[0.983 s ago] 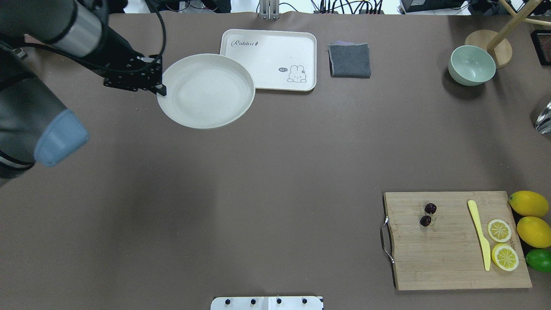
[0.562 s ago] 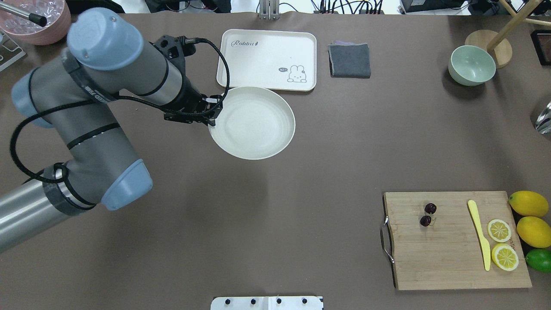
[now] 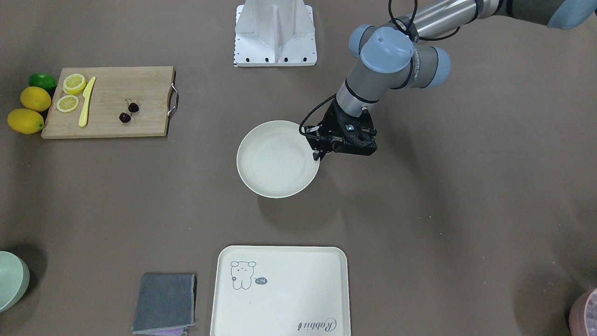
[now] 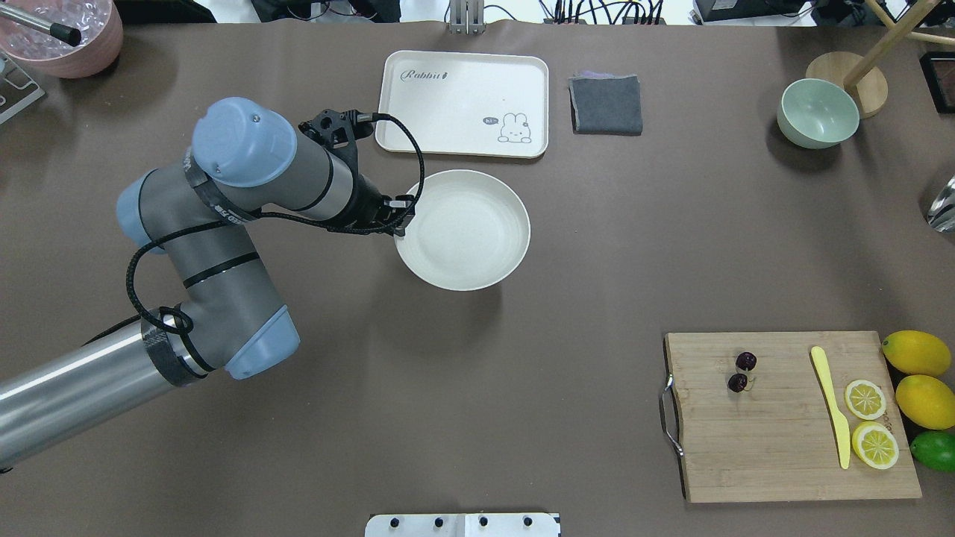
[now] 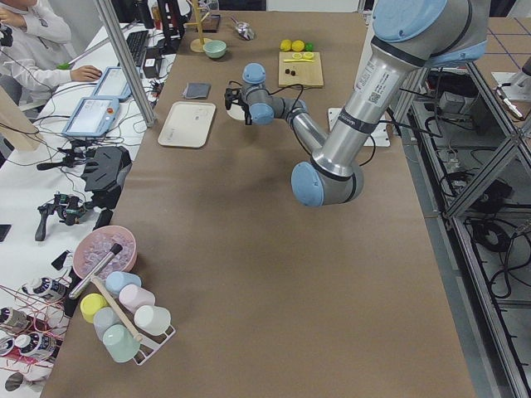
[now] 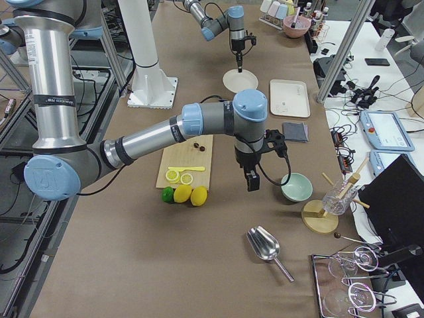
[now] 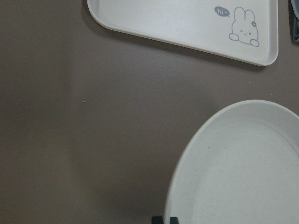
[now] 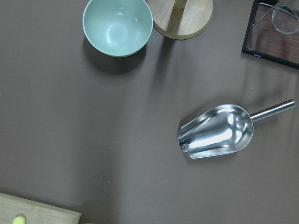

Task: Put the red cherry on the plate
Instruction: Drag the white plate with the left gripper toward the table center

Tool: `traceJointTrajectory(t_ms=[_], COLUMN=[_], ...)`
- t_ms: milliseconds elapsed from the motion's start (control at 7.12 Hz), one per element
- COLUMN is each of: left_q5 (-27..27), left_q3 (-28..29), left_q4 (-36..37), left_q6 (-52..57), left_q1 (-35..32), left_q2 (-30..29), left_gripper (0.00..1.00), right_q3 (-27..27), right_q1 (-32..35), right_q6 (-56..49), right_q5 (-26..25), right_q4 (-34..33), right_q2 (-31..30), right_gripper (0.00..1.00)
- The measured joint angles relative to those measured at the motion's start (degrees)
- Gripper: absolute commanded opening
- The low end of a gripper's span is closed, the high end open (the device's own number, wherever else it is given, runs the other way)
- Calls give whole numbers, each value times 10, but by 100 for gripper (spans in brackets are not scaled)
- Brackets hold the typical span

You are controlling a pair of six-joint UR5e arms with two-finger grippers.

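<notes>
The red cherry [image 4: 741,371] is a pair of dark fruits lying on the wooden cutting board [image 4: 776,447] at the near right; it shows again as the red cherry [image 3: 128,112]. My left gripper [image 4: 399,224] is shut on the left rim of the round cream plate [image 4: 477,239] and holds it above the table's middle, where it casts a shadow. In the left wrist view the fingertips [image 7: 164,219] pinch the plate [image 7: 243,172]. My right gripper [image 6: 252,180] hangs beyond the board near the green bowl, far from the cherry. Only the exterior right view shows it, open and empty.
A rabbit tray [image 4: 462,101] and a grey cloth [image 4: 606,104] lie at the back. The green bowl [image 4: 817,112] stands at the back right, with a metal scoop [image 8: 217,132] nearby. A yellow knife [image 4: 832,403], lemon slices [image 4: 865,399], lemons [image 4: 921,377] and a lime [image 4: 934,450] are at the board's right.
My left arm has carried the plate rightwards and towards the robot, from over the tray's left corner to the table's middle. The cherry and the board have stayed put.
</notes>
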Motion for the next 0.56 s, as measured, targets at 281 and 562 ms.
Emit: traceJointTrajectory(t_ms=[281,562], left_q5=[22,53], left_q3=[29,33], left_q4=[-56,-69], left_q6=[-2,-4], left_q1=[19,43], left_q2=[13,16], left_gripper=[0,0], right_q3=[0,0], right_q1=[1,5], right_q6=[0,0], right_q5=[0,-2], right_q4=[0,0], right_q2=[-1,-3], right_gripper=[100,100])
